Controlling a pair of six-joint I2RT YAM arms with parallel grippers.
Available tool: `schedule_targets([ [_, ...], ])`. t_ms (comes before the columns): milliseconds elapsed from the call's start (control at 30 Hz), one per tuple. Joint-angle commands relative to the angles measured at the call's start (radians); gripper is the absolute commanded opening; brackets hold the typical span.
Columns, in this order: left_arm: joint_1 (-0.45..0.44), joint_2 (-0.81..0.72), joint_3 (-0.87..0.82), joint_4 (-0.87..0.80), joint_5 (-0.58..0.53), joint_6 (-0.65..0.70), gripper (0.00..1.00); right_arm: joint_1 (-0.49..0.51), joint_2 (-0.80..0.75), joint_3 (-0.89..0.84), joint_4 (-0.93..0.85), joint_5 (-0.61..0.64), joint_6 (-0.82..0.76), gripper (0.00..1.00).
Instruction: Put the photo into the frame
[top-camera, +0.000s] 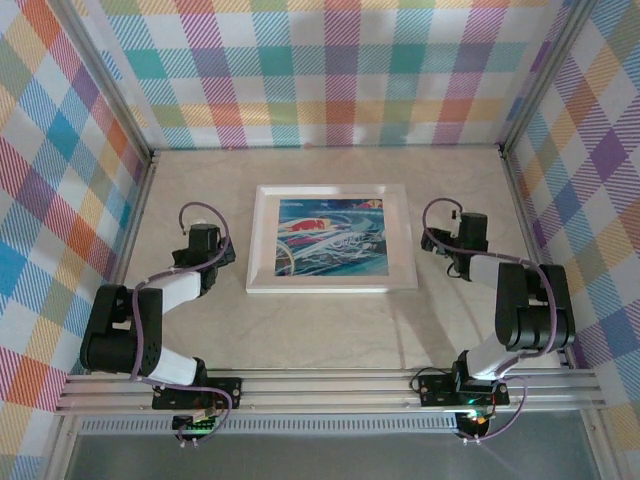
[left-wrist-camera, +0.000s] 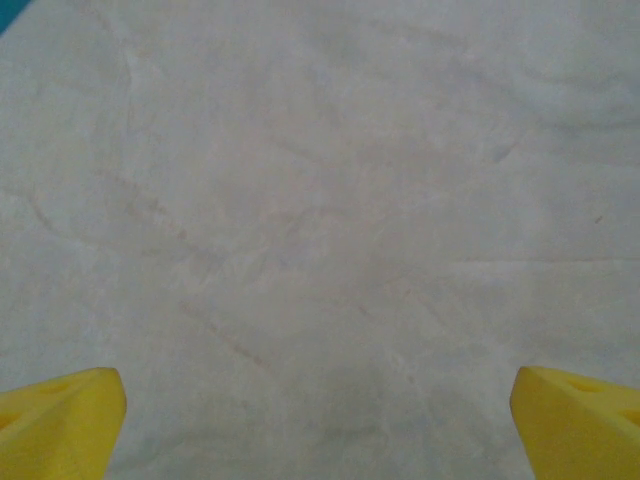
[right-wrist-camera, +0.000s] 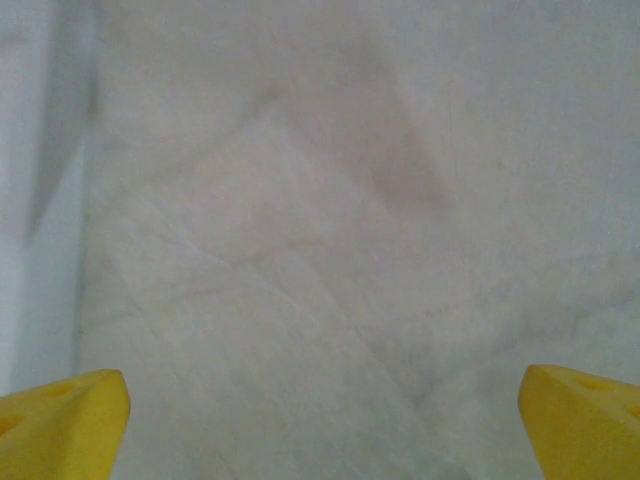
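Note:
The frame (top-camera: 331, 283), white with a moulded border, lies flat in the middle of the table. The photo (top-camera: 330, 238), blue and teal swirls with red patches, lies inside its border. My left gripper (top-camera: 205, 243) hangs over bare table just left of the frame. My right gripper (top-camera: 468, 240) hangs just right of it. In the left wrist view the gripper (left-wrist-camera: 320, 430) is open, its yellow fingertips (left-wrist-camera: 60, 425) far apart over the bare surface. The right gripper (right-wrist-camera: 325, 430) in its own wrist view is open too, with nothing between its fingertips (right-wrist-camera: 65, 425).
Plaid cloth walls (top-camera: 330, 70) close in the pale marbled table (top-camera: 330, 330) at the back and both sides. An aluminium rail (top-camera: 330, 392) carrying the arm bases runs along the near edge. A paler blurred strip (right-wrist-camera: 40, 200) runs down the left edge of the right wrist view.

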Motion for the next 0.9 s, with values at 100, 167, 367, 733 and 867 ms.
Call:
schedule_targets([
  [100, 0.002, 0.062, -0.064, 0.373, 0.053, 0.106, 0.98, 0.044, -0.006, -0.210, 0.546, 0.057, -0.058, 0.99],
  [167, 0.001, 0.065, -0.096, 0.435, 0.087, 0.123, 0.98, 0.054, -0.015, -0.200, 0.508, 0.079, -0.059, 0.99],
  [367, -0.006, 0.102, -0.138, 0.545, 0.091, 0.132, 1.00, 0.057, -0.009, -0.204, 0.522, 0.083, -0.063, 0.99],
  [733, -0.006, 0.104, -0.139, 0.548, 0.087, 0.134, 1.00, 0.061, -0.010, -0.198, 0.512, 0.089, -0.065, 0.99],
  [867, -0.007, 0.104, -0.139, 0.548, 0.088, 0.133, 1.00, 0.060, -0.011, -0.202, 0.519, 0.086, -0.065, 0.99],
])
